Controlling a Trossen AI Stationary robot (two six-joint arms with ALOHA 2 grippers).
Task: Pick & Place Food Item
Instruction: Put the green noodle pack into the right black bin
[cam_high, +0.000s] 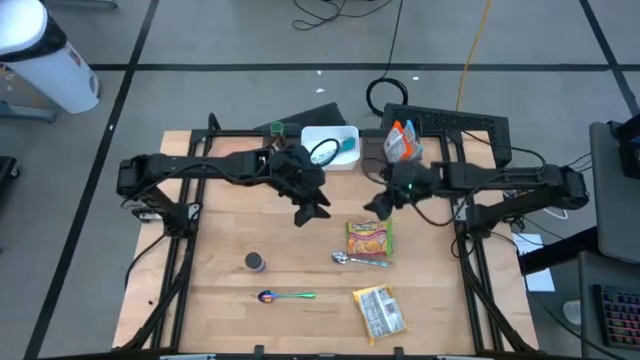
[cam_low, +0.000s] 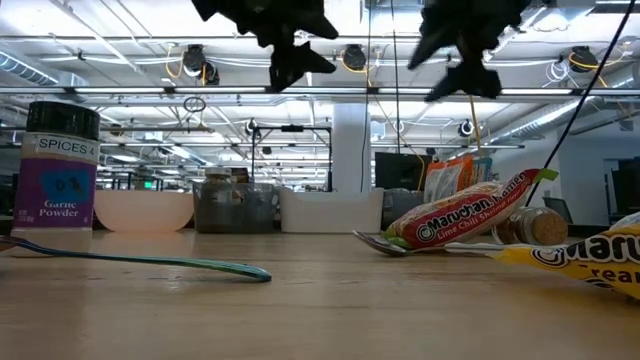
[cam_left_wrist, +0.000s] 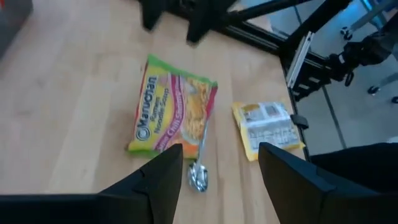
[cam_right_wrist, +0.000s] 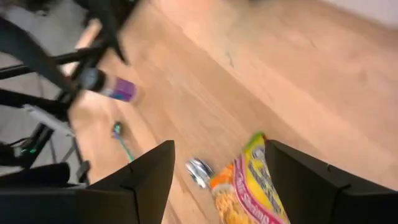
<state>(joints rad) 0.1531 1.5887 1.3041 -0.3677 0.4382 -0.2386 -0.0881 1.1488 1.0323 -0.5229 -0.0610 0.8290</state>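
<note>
A green-and-orange ramen packet (cam_high: 369, 239) lies flat on the wooden table (cam_high: 220, 210), right of the middle. A silver spoon (cam_high: 360, 259) lies with its handle on the packet's near edge (cam_left_wrist: 200, 144). My left gripper (cam_high: 310, 210) hangs open in the air to the packet's left, and in its wrist view the packet (cam_left_wrist: 171, 115) shows beyond its fingers. My right gripper (cam_high: 378, 207) hangs open above the packet's far edge, with the packet (cam_right_wrist: 249, 186) between its fingers in its wrist view. In the low view both grippers (cam_low: 290, 65) (cam_low: 465, 80) stand well above the table.
A yellow ramen packet (cam_high: 380, 311) lies near the front edge. A spice jar (cam_high: 255, 261) and a teal spoon (cam_high: 287, 296) sit at the front left. A white bin (cam_high: 332, 146) and an orange snack bag (cam_high: 402, 143) stand at the back.
</note>
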